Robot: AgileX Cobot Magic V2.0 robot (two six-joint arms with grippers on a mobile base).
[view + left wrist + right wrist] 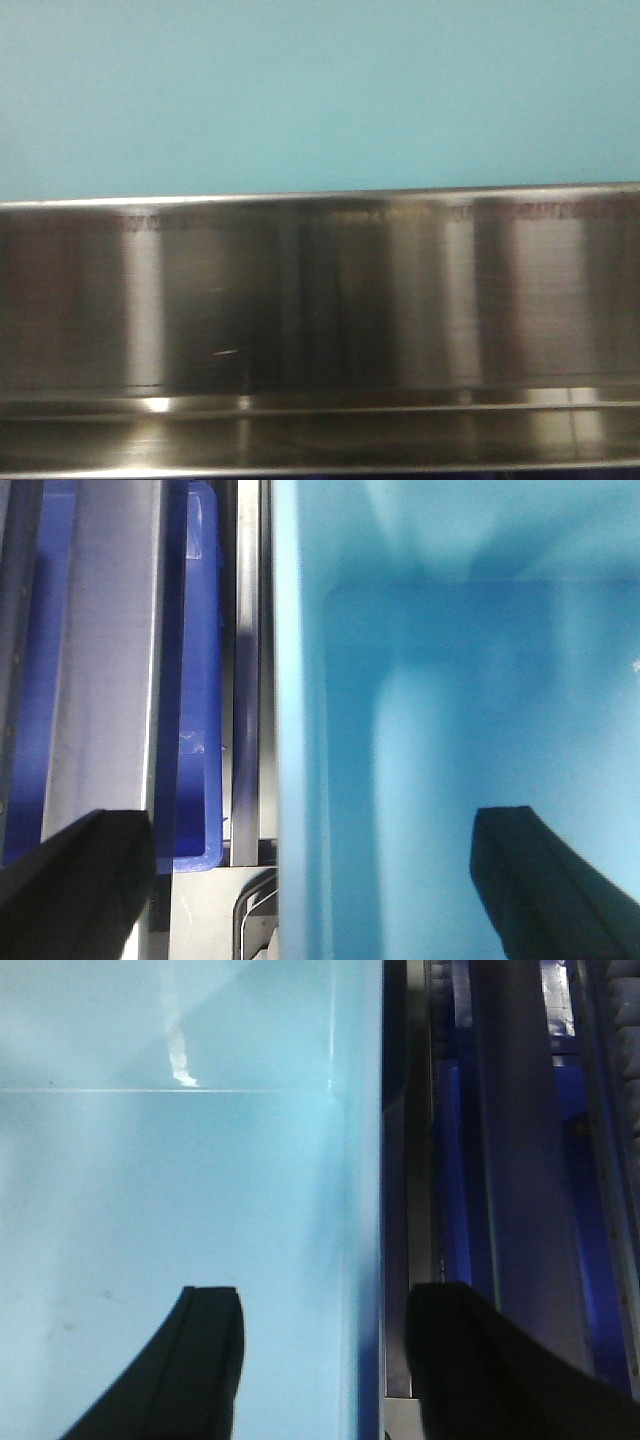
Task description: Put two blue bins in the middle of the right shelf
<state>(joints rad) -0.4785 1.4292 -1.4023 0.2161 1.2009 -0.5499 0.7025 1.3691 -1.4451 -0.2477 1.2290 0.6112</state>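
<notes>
Fingers spread and unclamped, the left gripper [300,820] and right gripper [325,1295] each straddle a wall of the light-blue bin [320,90]. The steel shelf [320,300] and dark-blue bins [200,680] crowd alongside.

A brushed steel panel [320,300] spans the scene from left to right, with a narrow steel ledge [320,440] along its near edge. On the left, a steel upright [100,660] partly covers a dark blue crate [200,680]. On the right runs another steel bar [520,1160].

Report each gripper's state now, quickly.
Left gripper: open, fingers astride the pale bin wall.
Right gripper: open, fingers astride the pale bin wall.
</notes>
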